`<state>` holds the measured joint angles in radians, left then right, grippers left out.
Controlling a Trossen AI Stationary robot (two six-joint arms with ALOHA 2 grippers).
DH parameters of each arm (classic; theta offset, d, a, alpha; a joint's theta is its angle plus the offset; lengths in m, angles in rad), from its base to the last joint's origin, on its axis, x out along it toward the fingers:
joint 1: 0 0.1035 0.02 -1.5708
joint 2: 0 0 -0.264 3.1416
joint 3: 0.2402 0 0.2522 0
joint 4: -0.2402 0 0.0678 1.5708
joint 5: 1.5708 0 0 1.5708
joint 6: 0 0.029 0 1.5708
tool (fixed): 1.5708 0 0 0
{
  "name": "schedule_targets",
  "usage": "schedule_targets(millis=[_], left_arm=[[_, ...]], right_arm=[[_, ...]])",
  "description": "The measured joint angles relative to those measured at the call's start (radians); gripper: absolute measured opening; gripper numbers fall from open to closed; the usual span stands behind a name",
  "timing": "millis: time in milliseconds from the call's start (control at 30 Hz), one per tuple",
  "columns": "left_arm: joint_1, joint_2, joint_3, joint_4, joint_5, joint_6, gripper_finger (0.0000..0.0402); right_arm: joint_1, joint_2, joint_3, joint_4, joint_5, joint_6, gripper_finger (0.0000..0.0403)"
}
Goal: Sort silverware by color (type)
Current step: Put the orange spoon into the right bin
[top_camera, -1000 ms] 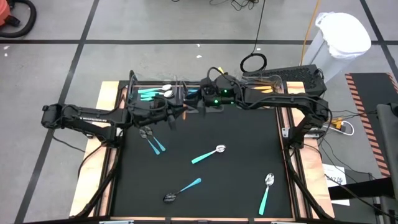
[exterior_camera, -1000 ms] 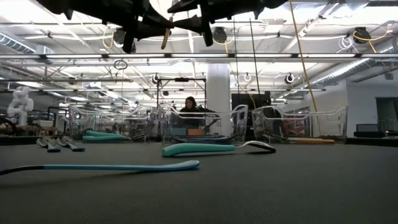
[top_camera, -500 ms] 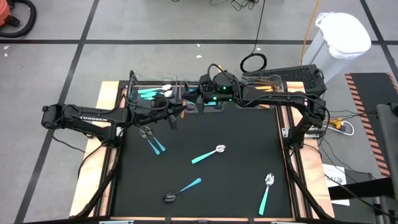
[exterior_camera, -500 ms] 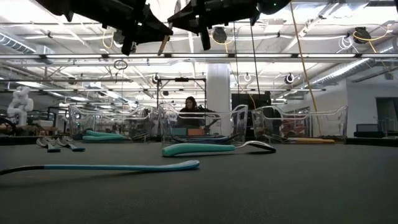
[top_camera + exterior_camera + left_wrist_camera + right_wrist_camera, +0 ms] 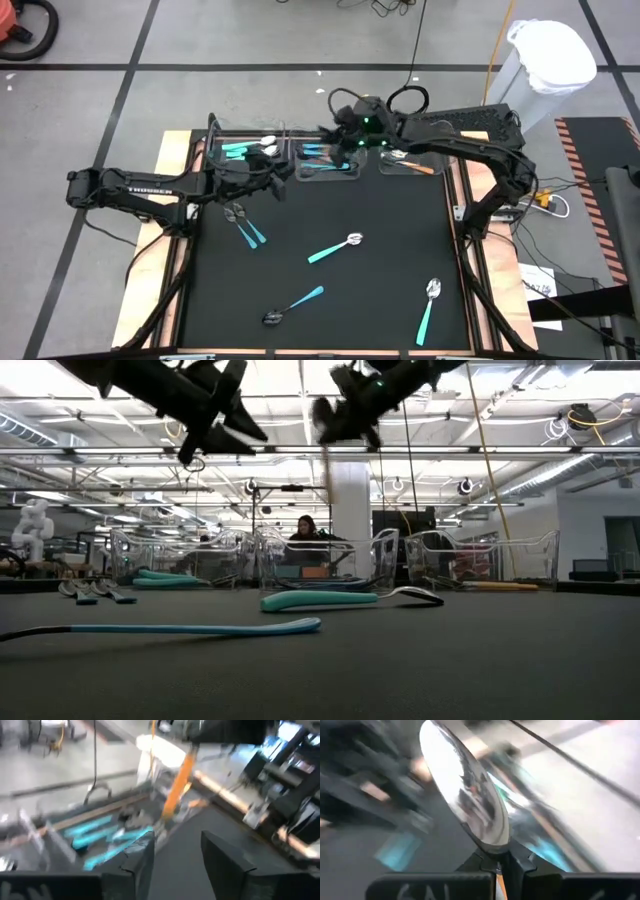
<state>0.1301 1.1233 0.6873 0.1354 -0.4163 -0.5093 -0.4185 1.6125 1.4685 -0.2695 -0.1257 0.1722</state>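
My right gripper [image 5: 338, 137] is shut on an orange-handled spoon [image 5: 177, 785] above the clear bins at the table's far edge. Its shiny bowl [image 5: 470, 795] sticks out past the fingers. My left gripper [image 5: 175, 865] stands open with nothing between its fingers, a little toward the table's left of the spoon [image 5: 280, 172]. Several teal and blue spoons lie flat on the black mat: a pair [image 5: 245, 228], one in the middle [image 5: 335, 247], one near the front [image 5: 293, 305] and one at the front right [image 5: 429, 308]. My right gripper pinches the spoon between its two fingers at the upper end of the orange handle [image 5: 498, 881], just below the metal bowl. The spoon is lifted clear. Its handle [image 5: 327, 465] hangs slanting below the gripper, over the bins.
Three clear bins stand along the far edge: a left one with teal spoons [image 5: 240, 150], a middle one with blue spoons [image 5: 325, 160], a right one with orange pieces [image 5: 410, 162]. A white bag-lined bin [image 5: 545, 60] stands off the table at the far right.
The orange spoon has passed from my left gripper to my right. My right gripper shut on it, and my left gripper opened and let go. My right gripper then swung toward the table's far right edge, turning, with the spoon hanging below it.
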Motion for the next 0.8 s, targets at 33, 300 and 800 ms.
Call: schedule_targets(millis=[33,300,800], left_arm=[[0.001,0.000,0.000,-0.035,0.008,-0.017,0.0168],[0.005,0.000,0.000,-0.128,0.087,-0.035,0.0178],[0.005,0.000,0.000,-0.171,0.074,-0.028,0.0178]], right_arm=[[-0.011,-0.004,0.020,-0.090,0.053,-0.060,0.0003],[-0.106,-0.006,0.107,-0.729,0.452,-0.338,0.0003],[-0.327,-0.045,-0.204,-0.648,0.496,-0.571,0.0028]])
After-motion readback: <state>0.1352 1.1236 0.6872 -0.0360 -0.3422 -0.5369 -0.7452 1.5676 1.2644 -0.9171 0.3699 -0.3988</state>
